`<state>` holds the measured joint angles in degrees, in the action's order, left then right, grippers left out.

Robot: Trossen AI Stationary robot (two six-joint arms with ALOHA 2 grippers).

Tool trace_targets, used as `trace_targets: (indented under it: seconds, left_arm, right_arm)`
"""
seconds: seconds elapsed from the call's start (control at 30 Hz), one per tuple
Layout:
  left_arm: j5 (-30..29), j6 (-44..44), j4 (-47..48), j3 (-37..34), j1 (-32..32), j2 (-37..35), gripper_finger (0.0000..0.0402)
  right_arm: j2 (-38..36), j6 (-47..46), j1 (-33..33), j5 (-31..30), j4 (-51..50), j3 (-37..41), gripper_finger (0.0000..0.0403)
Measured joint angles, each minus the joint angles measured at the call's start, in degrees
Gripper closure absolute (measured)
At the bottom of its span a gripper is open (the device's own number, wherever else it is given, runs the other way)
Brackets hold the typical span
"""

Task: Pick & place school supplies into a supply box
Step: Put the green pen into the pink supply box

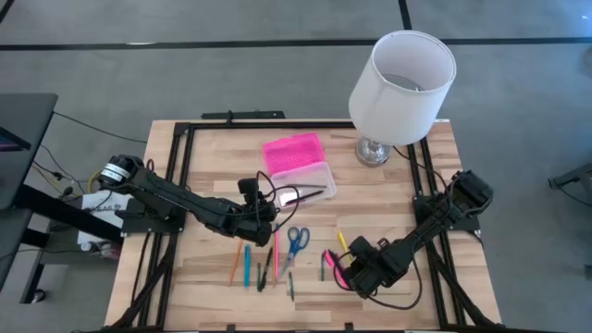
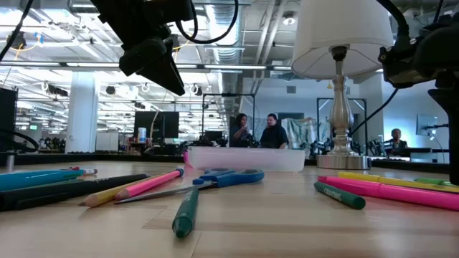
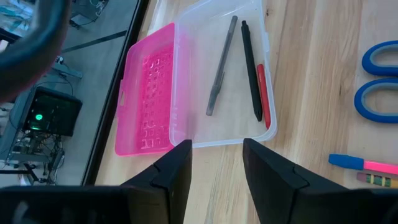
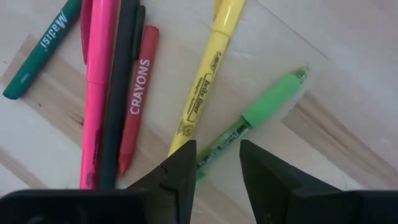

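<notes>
The supply box lies open at the table's middle, its pink lid (image 1: 294, 150) folded flat beside the clear tray (image 1: 313, 176). In the left wrist view the tray (image 3: 186, 74) holds a grey pen (image 3: 222, 68), a black pen (image 3: 250, 68) and a red pen (image 3: 263, 93). My left gripper (image 3: 216, 168) hangs open and empty just off the tray's near-left corner (image 1: 264, 211). My right gripper (image 4: 217, 177) hovers open over a loose cluster near the right: a green pen (image 4: 261, 106), a yellow highlighter (image 4: 208, 74), a red crayon (image 4: 138, 93), a black pen and a pink marker (image 4: 96, 81). The green pen's end lies between the fingers. Blue-handled scissors (image 1: 296, 240) lie flat mid-table.
More pens lie side by side near the front edge: orange (image 1: 235, 261), blue (image 1: 247, 264), pink (image 1: 276, 248) and dark ones. A white-shaded lamp (image 1: 402, 79) stands at the far right corner on a metal base (image 1: 373, 151). People show in the room beyond the table.
</notes>
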<state>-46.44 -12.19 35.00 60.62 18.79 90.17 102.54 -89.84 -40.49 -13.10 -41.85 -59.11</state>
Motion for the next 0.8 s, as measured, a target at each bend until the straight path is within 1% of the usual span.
trace_targets:
  seconds: [0.1, 0.2, 0.33, 0.8]
  left_arm:
    - [0.0, 0.0, 0.0, 0.0, 0.0, 0.0, 0.0263]
    - [0.5, 0.0, 0.0, 0.0, 0.0, 0.0, 0.0263]
    - [1.0, 0.0, 0.0, 0.0, 0.0, 0.0, 0.0263]
    - [2.6, -0.8, 0.2, 0.0, 0.0, 0.0, 0.0263]
  right_arm:
    - [0.0, -1.8, -0.4, 1.0, -1.3, 0.0, 0.0287]
    - [0.0, -3.0, -0.5, 3.3, -2.8, 0.0, 0.0287]
    - [0.0, -3.1, -0.4, 3.9, -3.3, 0.2, 0.0287]
    - [0.0, 4.6, 0.5, 7.9, -8.3, 0.3, 0.0287]
